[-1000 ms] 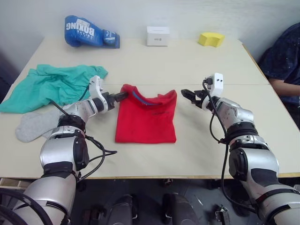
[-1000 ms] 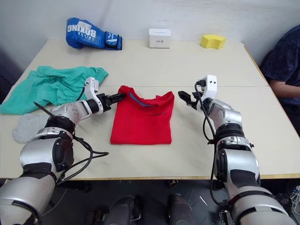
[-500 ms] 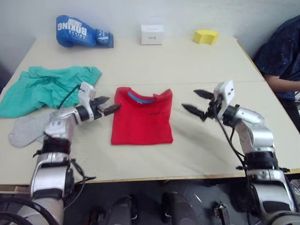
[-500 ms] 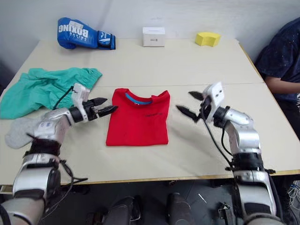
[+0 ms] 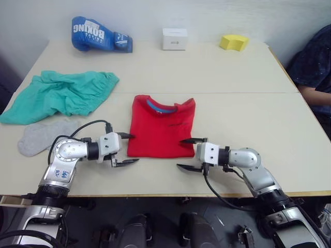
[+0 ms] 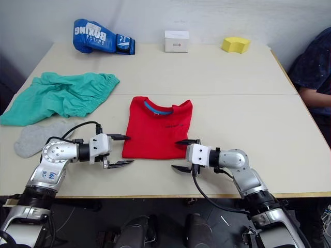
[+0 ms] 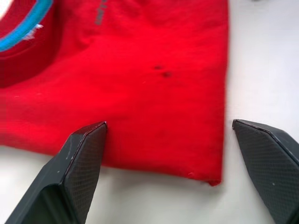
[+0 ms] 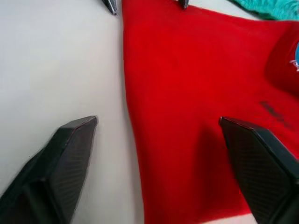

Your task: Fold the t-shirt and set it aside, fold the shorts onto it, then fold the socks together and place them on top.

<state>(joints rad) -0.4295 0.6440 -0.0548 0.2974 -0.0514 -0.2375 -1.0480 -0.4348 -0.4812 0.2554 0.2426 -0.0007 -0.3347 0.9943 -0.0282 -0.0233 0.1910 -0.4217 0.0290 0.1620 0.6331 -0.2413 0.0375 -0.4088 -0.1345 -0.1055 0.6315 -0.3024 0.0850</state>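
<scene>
Flanking the red t-shirt [image 5: 162,127] at mid-table, we had both grippers spread wide & empty: left gripper [image 5: 125,149] at the hem's left corner, right gripper [image 5: 190,154] at its right corner, equally near. Shirt's long axis ran collar-to-hem, away from us.

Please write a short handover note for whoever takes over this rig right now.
Left end effector: open, at the near left corner of the t-shirt, gripping nothing.
Right end effector: open, at its near right corner.
T-shirt lies flat, sleeves folded in, mid-table. Shorts bunched far left; socks beside them.
Left: finish folding the shirt, set aside, then shorts, then socks.
</scene>
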